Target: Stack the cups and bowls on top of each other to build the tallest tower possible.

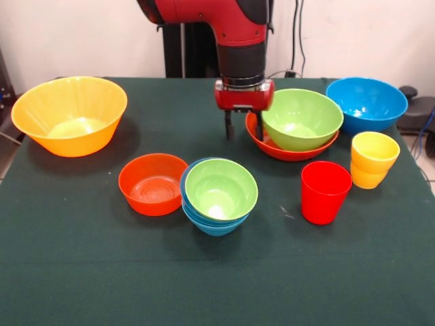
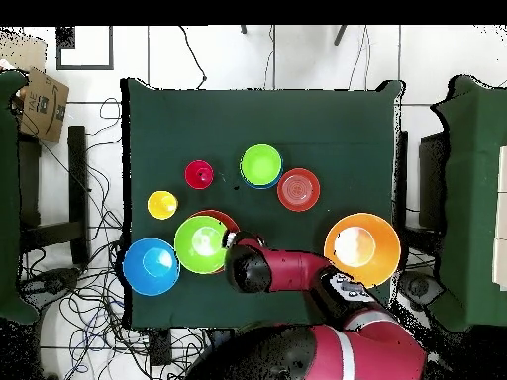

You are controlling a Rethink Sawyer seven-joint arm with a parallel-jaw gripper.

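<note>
My gripper [image 1: 243, 132] hangs open and empty low over the table, at the left rim of a wide red-orange bowl [image 1: 272, 151] that holds a large green bowl [image 1: 302, 119]. Whether it touches the rim, I cannot tell. A small green bowl [image 1: 221, 189] sits nested in a blue bowl [image 1: 211, 227] at the front centre, with a small red-orange bowl [image 1: 153, 183] to its left. The red cup [image 1: 325, 191] and yellow cup [image 1: 372, 159] stand upright at the right. Overhead, the gripper [image 2: 235, 240] is beside the large green bowl [image 2: 201, 243].
A large orange-yellow bowl [image 1: 68, 115] stands at the far left and a large blue bowl [image 1: 367, 102] at the far right. The green table cloth [image 1: 68, 272] runs to the front edge. Overhead, cables and a cardboard box [image 2: 40, 99] lie off the table.
</note>
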